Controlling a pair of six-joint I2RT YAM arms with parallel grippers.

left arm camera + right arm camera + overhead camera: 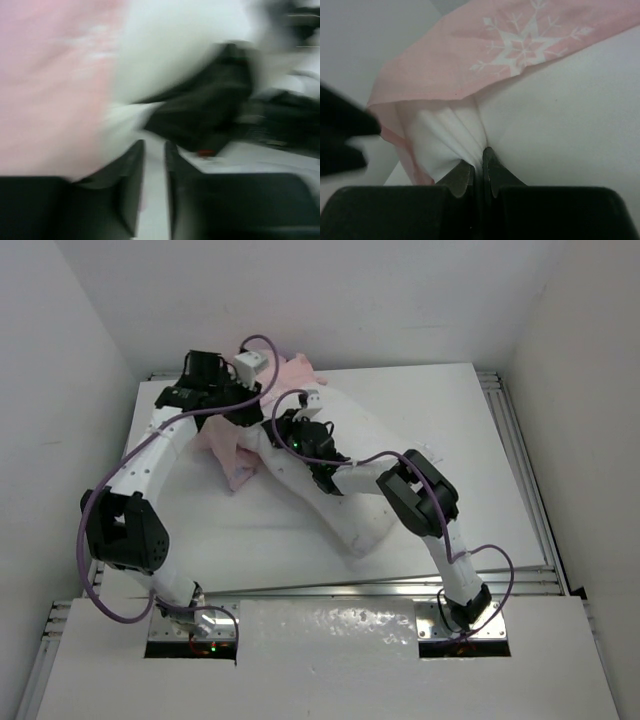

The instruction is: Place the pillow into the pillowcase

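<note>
The left wrist view was badly blurred: only pale pink cloth on the left, a white mass beside it and dark arm parts on the right could be made out. From above, both arms hid the far end of the plump white rectangular pillow (pixel 348 523) and much of the thin pale pink fabric pillowcase (pixel 293 375), which lay bunched at the far left of the white table (pixel 450 420). The pillow's corner ran under the pillowcase's snowflake-printed edge; how far it went in could not be told. The right gripper (pixel 477 159) was clamped on gathered pillow fabric, its arm stretched across toward the far left. The left gripper (pixel 154 150), reaching far beside the pillowcase, had its fingers narrowly parted, with nothing discernible between them.
</note>
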